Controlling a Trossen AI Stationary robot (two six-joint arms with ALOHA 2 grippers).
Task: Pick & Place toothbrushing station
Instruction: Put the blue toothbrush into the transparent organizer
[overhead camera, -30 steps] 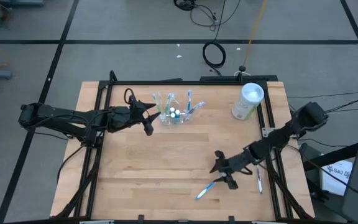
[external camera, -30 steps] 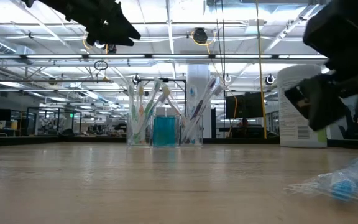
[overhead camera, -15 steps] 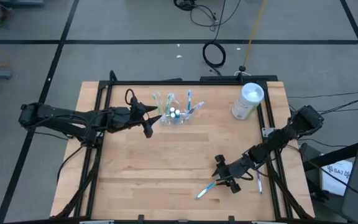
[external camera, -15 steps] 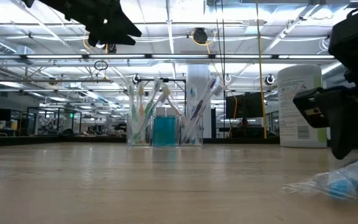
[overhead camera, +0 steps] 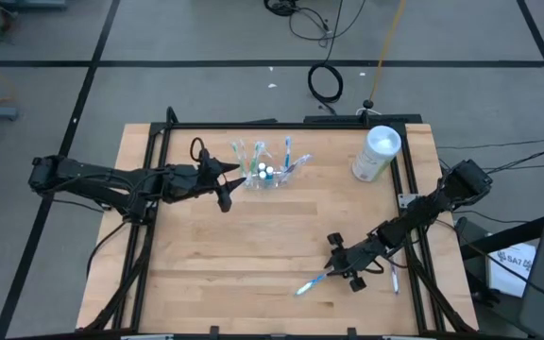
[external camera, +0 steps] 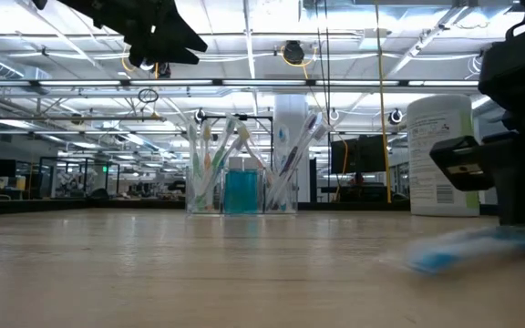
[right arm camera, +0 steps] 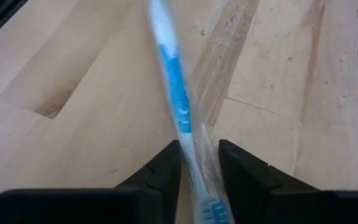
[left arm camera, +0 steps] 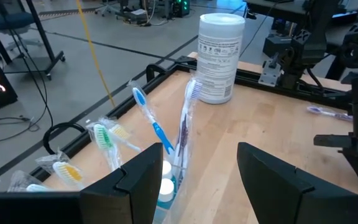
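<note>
High view: clear cup [overhead camera: 264, 176] with toothbrushes [overhead camera: 288, 154] and teal tubes [overhead camera: 265, 171].

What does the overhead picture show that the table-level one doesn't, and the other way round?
Only the overhead view shows both whole arms, the left gripper beside the cup, a second loose toothbrush near the table's right edge, and floor cables. Only the low view shows the room's ceiling lights and the white container's label. Both show the cup of brushes, the white container and the right gripper at the blue toothbrush.
</note>
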